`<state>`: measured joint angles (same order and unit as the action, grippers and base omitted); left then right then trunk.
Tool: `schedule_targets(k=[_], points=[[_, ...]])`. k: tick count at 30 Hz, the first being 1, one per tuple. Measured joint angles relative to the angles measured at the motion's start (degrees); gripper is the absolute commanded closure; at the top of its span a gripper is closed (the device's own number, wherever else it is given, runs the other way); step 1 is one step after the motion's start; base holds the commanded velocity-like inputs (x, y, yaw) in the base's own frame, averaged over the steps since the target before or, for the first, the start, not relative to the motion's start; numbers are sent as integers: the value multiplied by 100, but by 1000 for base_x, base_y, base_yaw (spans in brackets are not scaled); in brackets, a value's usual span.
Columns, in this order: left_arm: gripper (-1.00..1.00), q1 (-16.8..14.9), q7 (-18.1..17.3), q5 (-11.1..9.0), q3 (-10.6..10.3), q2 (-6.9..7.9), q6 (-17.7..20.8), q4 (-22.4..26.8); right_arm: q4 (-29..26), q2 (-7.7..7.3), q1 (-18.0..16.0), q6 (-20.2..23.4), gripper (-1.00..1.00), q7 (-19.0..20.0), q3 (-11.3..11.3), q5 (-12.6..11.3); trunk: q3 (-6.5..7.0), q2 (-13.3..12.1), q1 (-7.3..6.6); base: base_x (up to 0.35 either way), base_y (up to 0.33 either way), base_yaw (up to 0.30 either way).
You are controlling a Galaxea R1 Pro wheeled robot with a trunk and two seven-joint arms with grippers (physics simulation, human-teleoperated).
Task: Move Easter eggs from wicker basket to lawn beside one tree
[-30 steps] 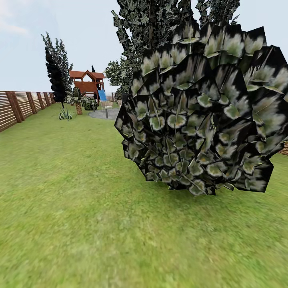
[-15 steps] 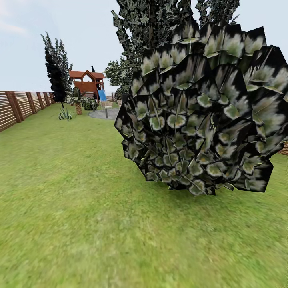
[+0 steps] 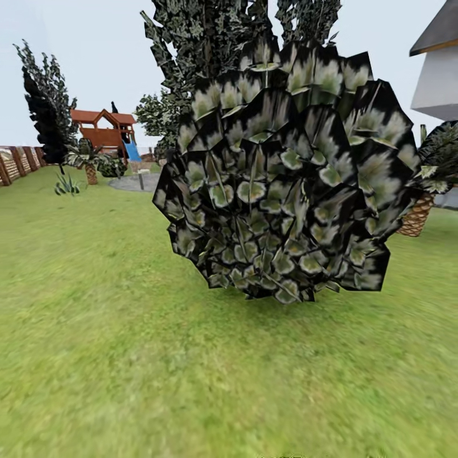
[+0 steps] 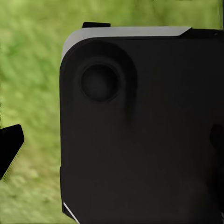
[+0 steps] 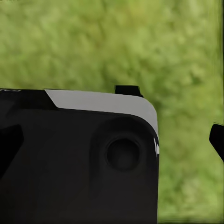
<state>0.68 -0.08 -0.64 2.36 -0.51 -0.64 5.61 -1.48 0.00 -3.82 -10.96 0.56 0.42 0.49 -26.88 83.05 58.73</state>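
Observation:
The Easter eggs and the wicker basket are out of view. The lawn (image 3: 95, 331) spreads wide in front of me in the head view. A tall tree (image 3: 203, 44) with dark mottled foliage rises behind a big round bush, which hides its trunk. Another dark tree (image 3: 43, 108) stands far off at the left. In the left wrist view my left gripper (image 4: 112, 144) is open, its black fingertips at the picture's edges, over a black part of the robot's body and grass. My right gripper (image 5: 112, 140) is open the same way, with nothing held.
A large round dark bush (image 3: 280, 184) stands close ahead, right of centre. A palm with a scaly trunk (image 3: 416, 213) and a white house corner (image 3: 439, 76) are at the right. A wooden playhouse (image 3: 105, 130), a paved patch and a slatted fence (image 3: 16, 162) lie far left.
The whole head view has shifted: the camera turned right, so the bush slid left, the fence nearly left the picture, and the palm and house came in at the right.

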Motion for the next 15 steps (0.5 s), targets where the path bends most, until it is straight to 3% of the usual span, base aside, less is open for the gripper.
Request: schedule_targets(k=[15], points=[[-100, 3, -2, 0, -2, 0, 0, -8, 0, 0, 0, -9, -100, 0, 0, 0, 0, 0, 0, 0, 0, -283]])
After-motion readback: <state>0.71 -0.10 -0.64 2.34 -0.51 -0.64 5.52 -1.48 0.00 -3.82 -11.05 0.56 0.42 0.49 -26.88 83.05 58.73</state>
